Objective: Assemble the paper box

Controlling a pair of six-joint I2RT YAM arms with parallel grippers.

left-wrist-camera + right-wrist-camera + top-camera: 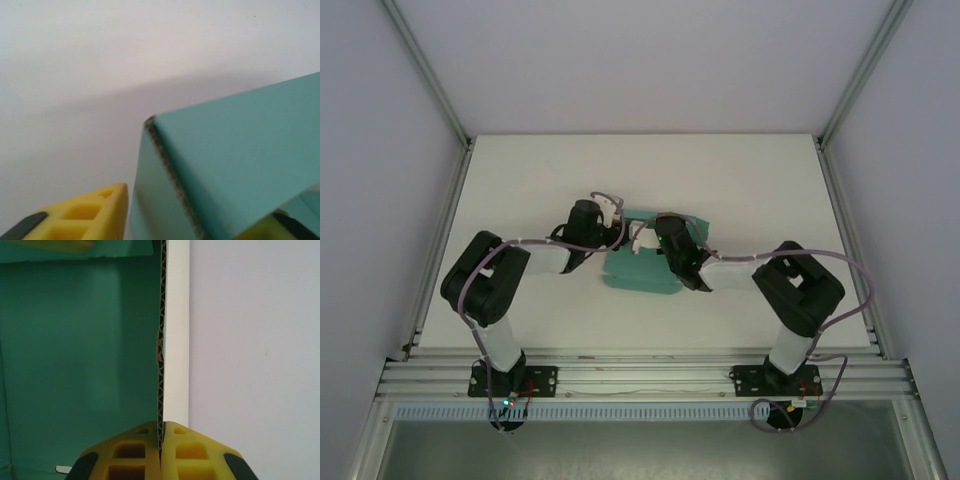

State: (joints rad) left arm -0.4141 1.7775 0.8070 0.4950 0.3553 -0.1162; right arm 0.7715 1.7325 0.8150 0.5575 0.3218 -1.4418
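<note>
Lying at the centre of the white table (520,190), the teal paper box (638,272) sits partly folded between both arms. The right gripper (161,434), low centre in its wrist view, has its yellow fingers pressed together on the corrugated edge of an upright wall. The left gripper (192,227) has its fingers spread either side of a folded corner; whether they clamp it I cannot tell.

- The paper box (638,272), of matte teal-green corrugated card, is partly folded and is located at the centre of the table (520,180).
- One flat panel is spread toward 6 o'clock; one wall is raised upright.
</note>
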